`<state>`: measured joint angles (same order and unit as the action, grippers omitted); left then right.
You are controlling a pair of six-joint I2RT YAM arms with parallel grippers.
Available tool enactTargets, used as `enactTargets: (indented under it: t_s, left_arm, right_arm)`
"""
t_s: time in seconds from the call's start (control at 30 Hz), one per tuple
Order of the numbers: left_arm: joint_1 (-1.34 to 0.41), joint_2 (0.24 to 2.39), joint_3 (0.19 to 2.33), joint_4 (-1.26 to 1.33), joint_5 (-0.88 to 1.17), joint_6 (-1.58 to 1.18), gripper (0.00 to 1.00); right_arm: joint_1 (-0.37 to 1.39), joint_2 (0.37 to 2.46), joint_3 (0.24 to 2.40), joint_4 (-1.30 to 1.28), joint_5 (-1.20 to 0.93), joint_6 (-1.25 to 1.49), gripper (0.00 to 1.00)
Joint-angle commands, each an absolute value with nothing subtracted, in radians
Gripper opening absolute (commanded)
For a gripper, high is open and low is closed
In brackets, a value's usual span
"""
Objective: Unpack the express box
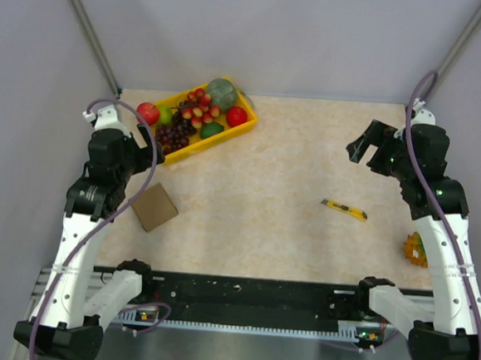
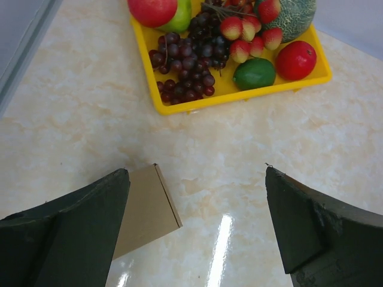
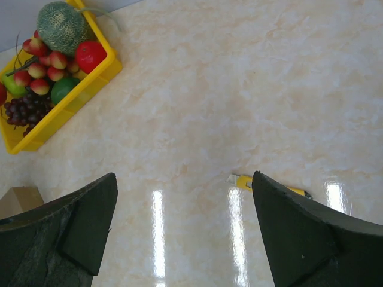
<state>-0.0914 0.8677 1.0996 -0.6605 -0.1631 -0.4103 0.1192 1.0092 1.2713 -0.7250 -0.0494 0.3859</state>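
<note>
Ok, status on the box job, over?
Left gripper open, right gripper open, both empty. Box lies flat, near-left, looks closed, untouched. Cutter well right of it; nothing on the box.

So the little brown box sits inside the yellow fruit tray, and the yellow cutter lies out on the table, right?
Not quite. The brown box lies on the table, outside the yellow fruit tray and apart from it, as the top external view shows. The yellow cutter does lie out on the table.
</note>
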Motion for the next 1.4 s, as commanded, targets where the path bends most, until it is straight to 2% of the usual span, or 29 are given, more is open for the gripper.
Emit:
enactTargets:
  t_s: [0.0,0.17,0.4,0.57,0.67,0.87,1.1,1.23,1.37]
  left_arm:
    - [-0.089,0.870,1.135,-0.670,-0.325,-0.466,0.99]
    - [-0.086,0.882,1.095,-0.702,-0.376,-0.523,0.99]
    - [0.040,1.015,1.046,-0.838,-0.370,-0.656,0.99]
    - [0.202,1.025,0.898,-0.729,-0.151,-0.707,0.99]
    - [0.251,1.023,0.807,-0.644,-0.092,-0.713,0.99]
    - [0.256,1.064,0.692,-0.473,-0.005,-0.647,0.99]
    - [0.256,1.127,0.614,-0.410,0.225,-0.650,0.98]
    - [0.253,1.106,0.528,-0.316,0.406,-0.669,0.96]
    - [0.221,1.052,0.460,-0.238,0.476,-0.675,0.94]
  right_arm:
    - [0.115,1.014,1.272,-0.716,-0.038,0.406,0.91]
    - [0.115,1.025,1.259,-0.715,-0.067,0.402,0.92]
    - [0.114,1.008,1.226,-0.716,-0.048,0.480,0.91]
    - [0.115,1.003,1.163,-0.703,-0.152,0.492,0.88]
    - [0.117,1.006,1.129,-0.703,-0.215,0.480,0.84]
    - [0.115,0.976,1.091,-0.701,-0.258,0.462,0.84]
    - [0.115,0.966,1.088,-0.703,-0.261,0.459,0.84]
    - [0.117,0.968,1.085,-0.703,-0.264,0.469,0.83]
    - [0.115,0.982,1.071,-0.701,-0.278,0.480,0.83]
